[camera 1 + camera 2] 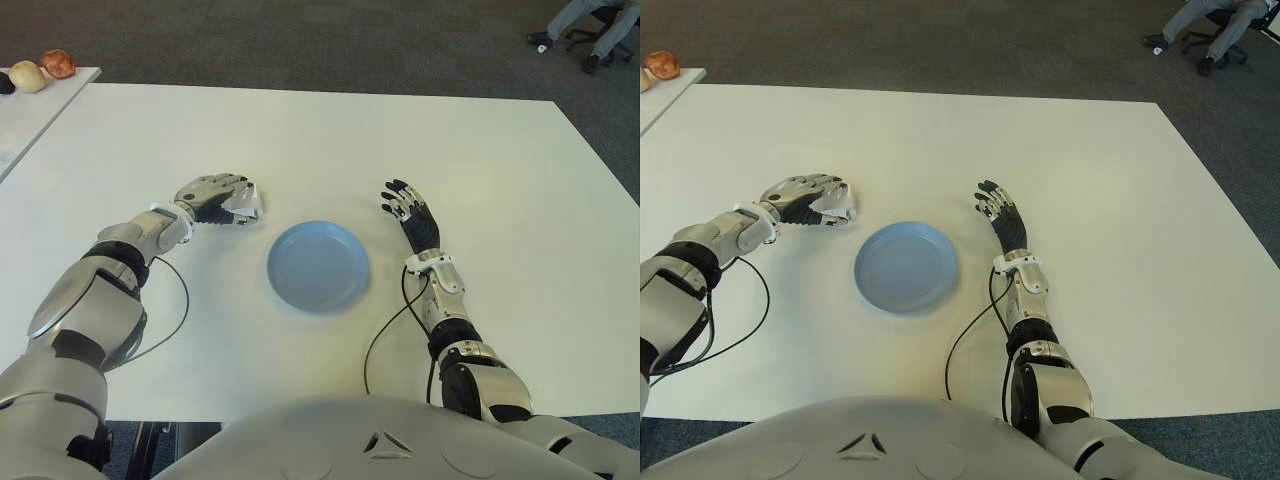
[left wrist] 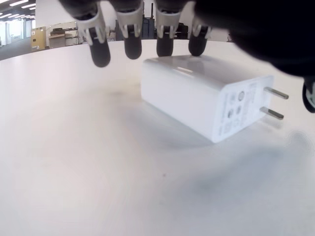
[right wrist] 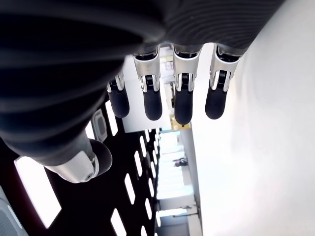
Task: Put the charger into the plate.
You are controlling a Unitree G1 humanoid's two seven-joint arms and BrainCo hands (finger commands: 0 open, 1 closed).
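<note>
The white charger (image 2: 206, 103) is a block with two metal prongs, lying flat on the white table (image 1: 320, 130). It lies left of the round blue plate (image 1: 318, 266), a short gap away. My left hand (image 1: 215, 195) arches over the charger (image 1: 250, 203). In the left wrist view its fingertips (image 2: 133, 39) hang just above the charger's far edge, spread and not closed on it. Nothing lies in the plate. Right of the plate my right hand (image 1: 405, 205) shows with loosely curled fingers (image 3: 152, 103) that hold nothing.
A second table (image 1: 30, 110) at the far left carries a few small round items (image 1: 45, 65). Dark cables (image 1: 385, 330) run from both wrists toward the near edge. A person's legs and an office chair (image 1: 590, 25) show on the carpet at the far right.
</note>
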